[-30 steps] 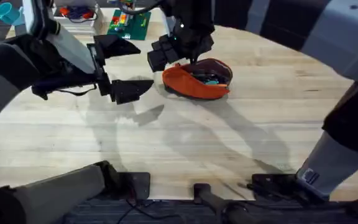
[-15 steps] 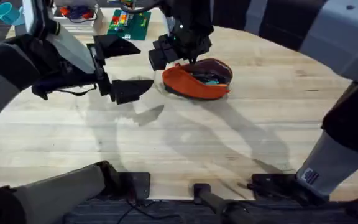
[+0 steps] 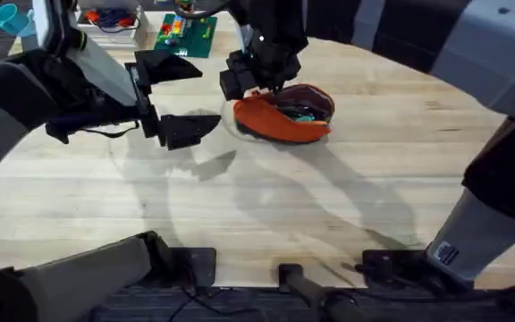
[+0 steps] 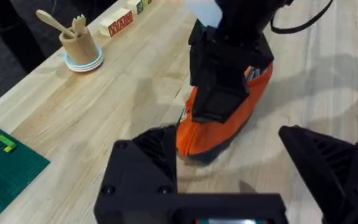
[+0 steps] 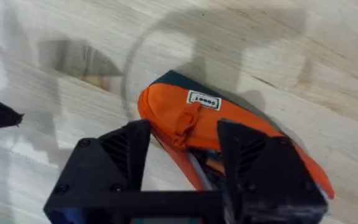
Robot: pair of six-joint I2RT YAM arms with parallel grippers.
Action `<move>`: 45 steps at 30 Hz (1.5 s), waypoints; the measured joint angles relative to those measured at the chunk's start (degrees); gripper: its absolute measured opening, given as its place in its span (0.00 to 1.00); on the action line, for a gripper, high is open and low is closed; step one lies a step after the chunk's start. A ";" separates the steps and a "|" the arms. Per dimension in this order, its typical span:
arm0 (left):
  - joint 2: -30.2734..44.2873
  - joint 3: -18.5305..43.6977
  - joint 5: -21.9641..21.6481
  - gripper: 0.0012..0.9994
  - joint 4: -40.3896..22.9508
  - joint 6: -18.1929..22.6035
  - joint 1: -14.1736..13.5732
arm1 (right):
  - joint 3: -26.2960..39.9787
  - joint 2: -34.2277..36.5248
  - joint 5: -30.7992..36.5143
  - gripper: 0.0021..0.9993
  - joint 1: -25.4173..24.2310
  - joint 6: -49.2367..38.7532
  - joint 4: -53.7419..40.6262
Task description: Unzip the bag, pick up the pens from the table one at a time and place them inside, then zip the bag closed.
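Wooden table (image 3: 266, 206), orange bag (image 3: 284, 114) unzipped beneath right pincer (image 5: 182, 134), fingers parted astride its end.

Orange cloth bag (image 3: 284, 121), grained wooden table (image 3: 266, 206)

I see the orange bag (image 3: 283, 114) lying unzipped on the desk (image 3: 266, 206), pens (image 3: 299, 112) inside, near the green baseplate (image 3: 186, 34).

Pale wooden plank table (image 3: 266, 206), grain visible. Orange bag (image 3: 284, 114) on it, far centre. Green baseplate (image 3: 186, 34) at far edge. Wooden cup (image 4: 81, 45) on stacked coasters.
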 joint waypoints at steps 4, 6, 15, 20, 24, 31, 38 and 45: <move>0.02 0.00 0.00 0.99 -0.05 -0.01 0.00 | 0.00 -0.02 0.00 0.55 0.00 0.04 -0.39; 0.02 0.00 0.00 0.99 -0.06 0.01 0.00 | 0.00 -0.01 -0.02 0.51 0.00 0.02 -0.65; 0.02 0.00 0.00 0.99 -0.06 -0.02 0.00 | 0.02 0.00 -0.22 0.23 0.15 0.04 -0.68; 0.02 0.00 0.00 0.99 -0.07 -0.01 0.00 | 0.02 0.00 -0.20 0.09 0.15 0.00 -0.87; 0.02 0.00 0.00 0.99 -0.05 -0.01 0.00 | 0.02 -0.02 -0.07 0.03 0.15 0.02 -0.89; 0.02 0.00 0.00 0.99 -0.06 0.00 0.00 | 0.02 -0.01 -0.03 0.03 0.13 -0.27 -0.90; 0.02 0.00 0.00 0.99 -0.07 0.00 0.00 | 0.36 -0.01 -0.02 0.03 0.13 -1.64 -1.11; 0.02 0.00 -0.04 0.99 -0.07 -0.01 0.00 | 2.30 0.00 -0.03 0.03 0.13 -2.63 -2.16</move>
